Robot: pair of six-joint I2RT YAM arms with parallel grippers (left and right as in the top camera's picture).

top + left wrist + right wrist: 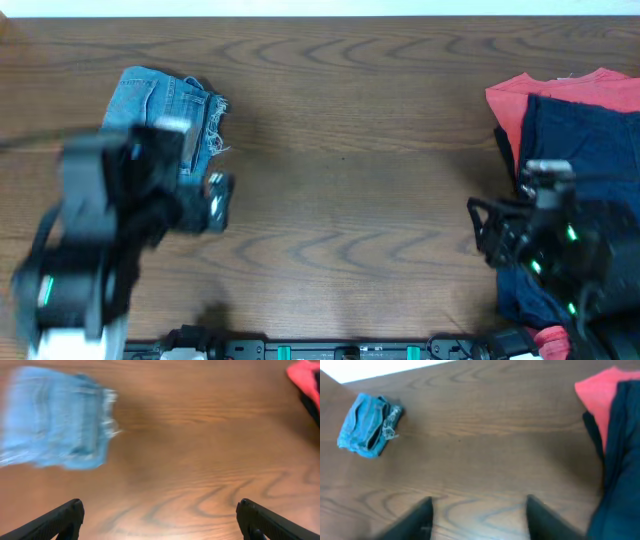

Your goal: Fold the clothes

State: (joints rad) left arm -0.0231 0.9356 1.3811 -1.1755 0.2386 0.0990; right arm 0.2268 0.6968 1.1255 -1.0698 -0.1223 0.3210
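Item 1: jeans (165,110). Light-blue denim, folded into a compact bundle. It is placed on the tabletop (350,180) at the far left, with a frayed whitish hem turned toward the right. Nothing is laid on top of it.

Item 2: left gripper (160,507). The jaws are spread wide and nothing is held. Only bare wood is seen between them in the left wrist view, where the jeans are seen farther off and to the left, apart from both fingers. In the overhead view the arm is blurred and is found just near of the bundle, partly covering its near edge.

Item 3: right gripper (479,501). The jaws are parted, less widely than the left pair, and nothing is held. Bare tabletop is seen between them. In the overhead view the gripper is positioned at the right, over the left edge of the navy garment (590,140).

Item 4: red garment (520,100). It is spread at the far right and is partly covered by the navy garment. Both are well apart from the jeans.
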